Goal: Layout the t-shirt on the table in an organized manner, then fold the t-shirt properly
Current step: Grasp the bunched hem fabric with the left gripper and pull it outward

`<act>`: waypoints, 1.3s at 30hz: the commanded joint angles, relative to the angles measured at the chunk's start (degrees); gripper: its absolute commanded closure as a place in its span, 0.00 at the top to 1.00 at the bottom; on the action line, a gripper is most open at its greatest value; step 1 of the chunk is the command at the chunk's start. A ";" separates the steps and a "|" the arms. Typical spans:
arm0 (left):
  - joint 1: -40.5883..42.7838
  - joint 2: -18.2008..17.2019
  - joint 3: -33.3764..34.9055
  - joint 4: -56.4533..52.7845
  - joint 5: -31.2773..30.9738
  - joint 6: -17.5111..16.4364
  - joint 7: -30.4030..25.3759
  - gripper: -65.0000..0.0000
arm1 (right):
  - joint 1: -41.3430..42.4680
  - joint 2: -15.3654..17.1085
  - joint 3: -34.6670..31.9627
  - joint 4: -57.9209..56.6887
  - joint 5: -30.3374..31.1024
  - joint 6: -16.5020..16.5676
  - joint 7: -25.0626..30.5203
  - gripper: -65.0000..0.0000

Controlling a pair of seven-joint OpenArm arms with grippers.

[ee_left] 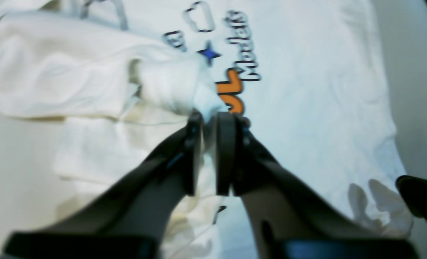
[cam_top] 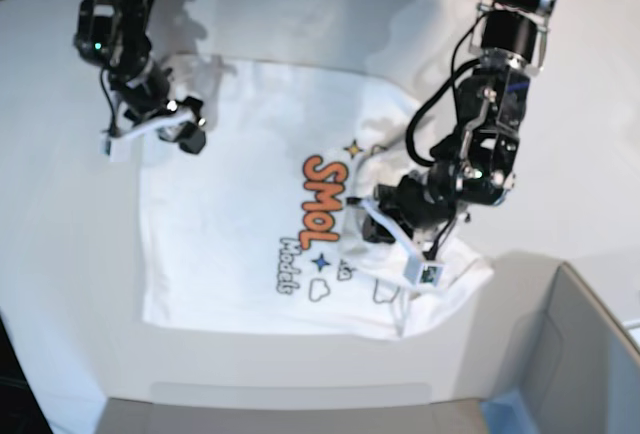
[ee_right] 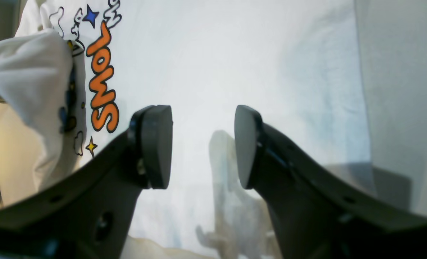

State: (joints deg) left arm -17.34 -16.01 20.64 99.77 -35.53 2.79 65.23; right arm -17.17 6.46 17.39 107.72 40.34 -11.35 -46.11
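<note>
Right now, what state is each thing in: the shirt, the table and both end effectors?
t-shirt: print up, one side folded over the graphic.
table: under the shirt.
left end effector: jaws narrowly apart, fold of shirt between them.
right end effector: open, holding nothing.

The left hand (ee_left: 209, 120) has its fingers slightly parted, and the right hand (ee_right: 202, 144) gapes wide.

the white t-shirt (cam_top: 230, 234) lies print-up on the white table (cam_top: 60, 254), its right side bunched over the graphic.
</note>
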 commanded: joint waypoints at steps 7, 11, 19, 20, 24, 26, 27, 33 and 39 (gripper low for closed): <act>-4.50 -1.70 6.48 0.94 -0.21 -0.28 5.76 0.32 | 0.42 0.27 0.15 1.07 0.59 0.59 1.05 0.43; -4.33 -1.62 6.56 0.94 10.17 0.51 4.00 0.32 | 0.33 0.35 0.06 1.07 0.59 0.59 1.05 0.43; -4.24 -1.88 7.09 0.85 23.44 7.37 3.74 0.44 | -0.46 0.35 0.06 1.07 0.59 0.59 1.05 0.43; -4.24 -1.88 6.92 0.67 23.44 7.37 3.74 0.44 | -0.46 0.35 0.06 1.07 0.59 0.59 1.05 0.43; -4.24 -1.88 6.56 -5.92 21.68 7.28 3.03 0.44 | -0.46 0.35 0.06 1.07 0.59 0.59 1.05 0.43; -4.33 -1.97 6.56 -10.23 21.33 7.28 1.10 0.44 | -0.46 0.35 0.06 1.07 0.59 0.59 1.05 0.43; -4.33 -1.97 6.56 -11.99 21.33 7.28 -0.31 0.44 | -0.46 0.35 0.06 1.07 0.59 0.59 1.05 0.43; -4.24 -3.20 2.96 -14.80 20.98 7.28 -2.86 0.44 | -0.55 0.35 0.06 1.07 0.59 0.59 1.05 0.43; -4.24 -3.37 2.43 -14.97 20.98 7.28 -4.26 0.44 | -0.37 0.44 0.15 1.07 0.59 0.59 1.05 0.43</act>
State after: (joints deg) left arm -20.03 -19.09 23.27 83.96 -15.03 9.87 62.19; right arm -18.06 6.46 17.39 107.72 40.34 -11.35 -46.06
